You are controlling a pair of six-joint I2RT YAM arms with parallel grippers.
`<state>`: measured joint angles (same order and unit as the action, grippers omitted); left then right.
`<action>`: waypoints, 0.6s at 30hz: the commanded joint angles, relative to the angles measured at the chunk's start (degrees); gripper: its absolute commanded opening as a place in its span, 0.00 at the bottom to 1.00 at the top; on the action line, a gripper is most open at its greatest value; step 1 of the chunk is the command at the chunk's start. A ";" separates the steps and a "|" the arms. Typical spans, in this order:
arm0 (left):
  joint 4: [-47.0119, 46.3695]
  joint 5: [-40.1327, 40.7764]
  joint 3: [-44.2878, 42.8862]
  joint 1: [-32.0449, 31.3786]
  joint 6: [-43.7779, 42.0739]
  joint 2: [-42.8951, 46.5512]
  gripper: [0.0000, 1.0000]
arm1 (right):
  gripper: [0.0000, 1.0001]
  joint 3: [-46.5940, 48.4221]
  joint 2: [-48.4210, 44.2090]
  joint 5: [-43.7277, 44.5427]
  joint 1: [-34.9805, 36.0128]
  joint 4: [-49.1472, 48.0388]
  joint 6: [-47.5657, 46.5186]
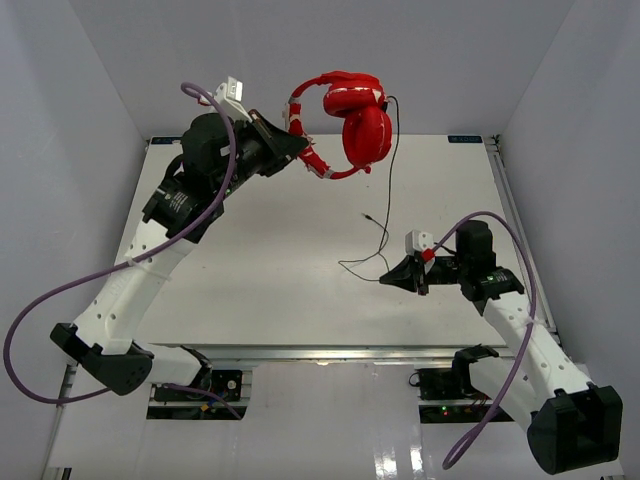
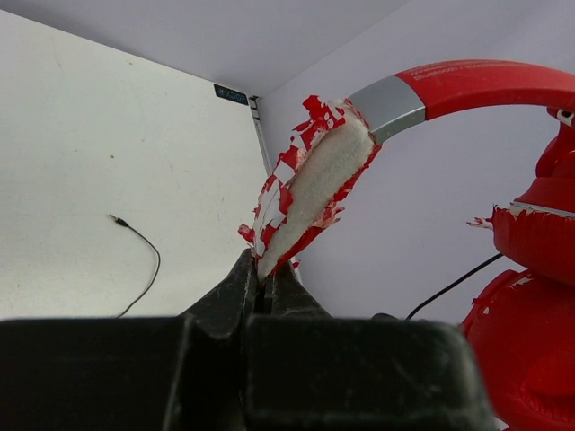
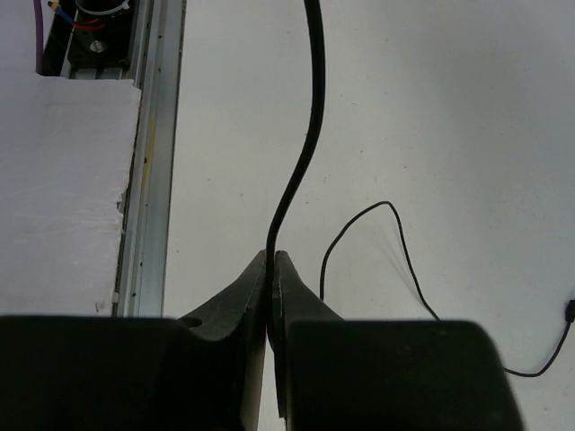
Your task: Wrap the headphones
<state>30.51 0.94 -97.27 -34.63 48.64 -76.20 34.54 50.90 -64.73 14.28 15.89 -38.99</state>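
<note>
Two grips closed: left tool on pad, right tool on cable.
Peeling pad may tear; headphones would drop.

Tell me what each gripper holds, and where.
Left gripper: the headphones, pinched at the frayed headband padding. Right gripper: their thin black cable, pinched partway along its length.

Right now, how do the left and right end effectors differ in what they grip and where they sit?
The left end effector pinches the headphones by the torn headband padding; the right end effector pinches their thin black cable. The left end effector holds its load high over the far edge of the table; the right end effector sits low near the front right. Both are shut, on parts of one item.
</note>
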 commanded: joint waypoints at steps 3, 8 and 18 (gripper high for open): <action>-5.71 2.48 -2.53 -0.26 2.50 -1.08 0.00 | 0.08 9.13 -2.05 9.33 1.93 6.55 0.24; -0.29 9.12 -7.16 -0.67 -6.42 -11.88 0.00 | 0.08 18.33 3.52 38.96 10.18 19.67 -4.62; 10.17 17.67 -14.78 -6.29 -22.89 -35.39 0.00 | 0.08 30.64 5.82 71.41 13.48 20.47 -6.75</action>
<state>37.02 15.80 -114.60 -37.83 32.89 -109.60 58.28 57.32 -7.26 28.44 36.49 -43.89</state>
